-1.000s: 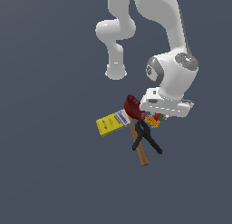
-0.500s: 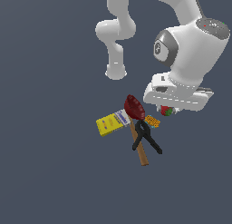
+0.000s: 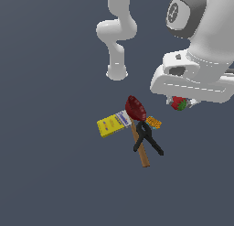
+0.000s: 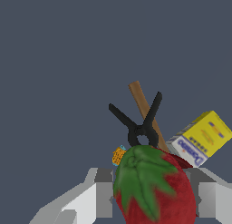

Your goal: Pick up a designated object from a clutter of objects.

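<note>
The red strawberry (image 3: 178, 103) with its green cap hangs under the white hand, high above the floor, with my gripper (image 3: 179, 103) shut on it. In the wrist view the strawberry (image 4: 154, 187) fills the space between the grey fingers (image 4: 103, 193). Down on the floor lies the clutter: a yellow box (image 3: 111, 124) with a blue-white end, a dark red bowl (image 3: 135, 108), a black clamp (image 3: 147, 137), a brown stick (image 3: 140, 147) and a small orange piece (image 3: 154, 123). The wrist view shows the clamp (image 4: 141, 124), stick (image 4: 144, 109), box (image 4: 201, 138) and orange piece (image 4: 118, 155) far below.
The arm's white base (image 3: 117, 73) stands behind the clutter. The big white hand and wrist (image 3: 196, 69) fill the exterior view's upper right. Dark grey floor (image 3: 50, 170) surrounds the heap.
The hand has risen away from the heap towards the camera with the strawberry in it. The clutter on the floor has stayed where it was.
</note>
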Controlling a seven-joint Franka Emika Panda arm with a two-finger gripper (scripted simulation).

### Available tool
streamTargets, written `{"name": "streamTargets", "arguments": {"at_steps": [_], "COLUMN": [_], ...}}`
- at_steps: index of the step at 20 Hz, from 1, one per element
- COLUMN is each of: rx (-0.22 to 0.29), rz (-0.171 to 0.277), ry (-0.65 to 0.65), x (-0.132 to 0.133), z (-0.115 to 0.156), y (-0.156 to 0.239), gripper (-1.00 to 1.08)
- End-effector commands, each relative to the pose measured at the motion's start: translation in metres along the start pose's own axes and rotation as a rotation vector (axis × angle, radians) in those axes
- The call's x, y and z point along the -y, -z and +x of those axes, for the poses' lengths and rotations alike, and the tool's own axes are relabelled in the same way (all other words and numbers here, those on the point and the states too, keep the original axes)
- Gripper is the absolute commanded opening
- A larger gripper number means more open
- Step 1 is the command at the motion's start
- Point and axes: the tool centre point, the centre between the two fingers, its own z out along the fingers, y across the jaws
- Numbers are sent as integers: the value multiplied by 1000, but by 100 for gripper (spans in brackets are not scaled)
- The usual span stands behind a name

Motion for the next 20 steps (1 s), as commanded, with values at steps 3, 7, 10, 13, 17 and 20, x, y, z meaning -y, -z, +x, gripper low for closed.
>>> {"name": "streamTargets", "arguments": {"at_steps": [3, 7, 10, 13, 17, 20], "rx": [1, 1, 1, 1, 1, 1], "rz": [-1, -1, -1, -1, -1, -1], "ry": [1, 1, 1, 1, 1, 1], "x": [2, 3, 4, 5, 6, 7], "z": [14, 25, 32, 39, 46, 50], "y": [33, 58, 74, 89, 103, 111], "gripper": [-100, -100, -100, -100, -100, -100]}}
